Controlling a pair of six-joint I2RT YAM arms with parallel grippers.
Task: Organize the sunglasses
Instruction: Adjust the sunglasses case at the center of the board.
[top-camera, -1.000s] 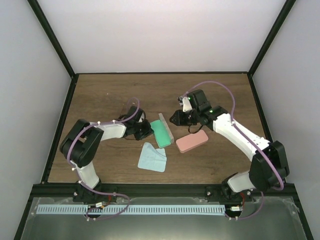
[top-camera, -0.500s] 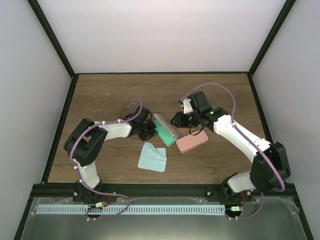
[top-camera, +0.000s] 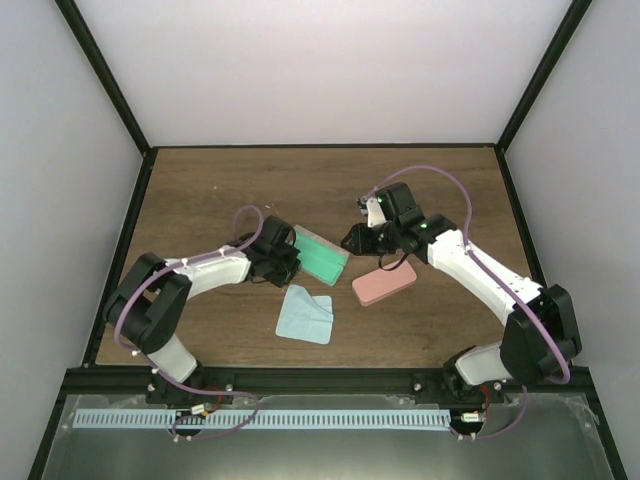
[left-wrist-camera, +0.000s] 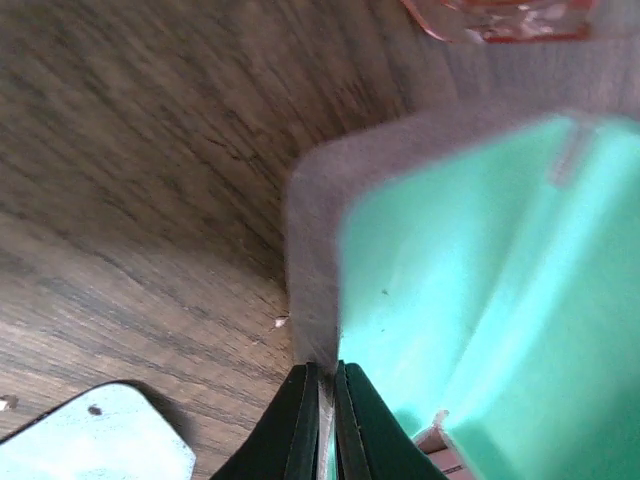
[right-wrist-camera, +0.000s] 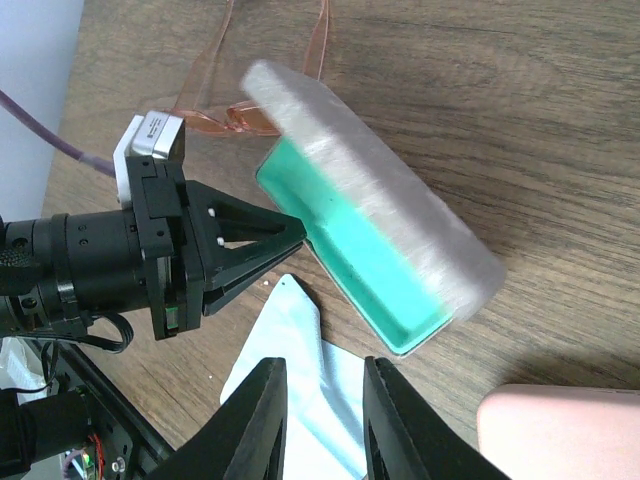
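The left gripper (left-wrist-camera: 321, 385) is closed on the thin rim of the grey case (right-wrist-camera: 390, 215). It holds the case open and tilted, so the green lining faces up just past its fingertips. The right gripper (right-wrist-camera: 322, 372) hangs with its jaws partly apart and nothing between them. The open case is straight ahead of it, a blue cloth (right-wrist-camera: 290, 350) lies on the table (right-wrist-camera: 500, 80) under the fingers, and a pink case (right-wrist-camera: 560, 430) is off to one side of the jaws. One pair of sunglasses (right-wrist-camera: 222, 112) with an orange-tinted frame lies flat on the wood beyond the case, on the far side from the right jaws, close to the case's end and perhaps touching it. The view there is partly blocked, so I cannot say which pair it is, and I cannot find the other pair. The step in hand looks like bringing the case to the right gripper for a handover. The next move probably calls for the left arm to carry the case to the right gripper, which stays nearly in place to take hold of it.
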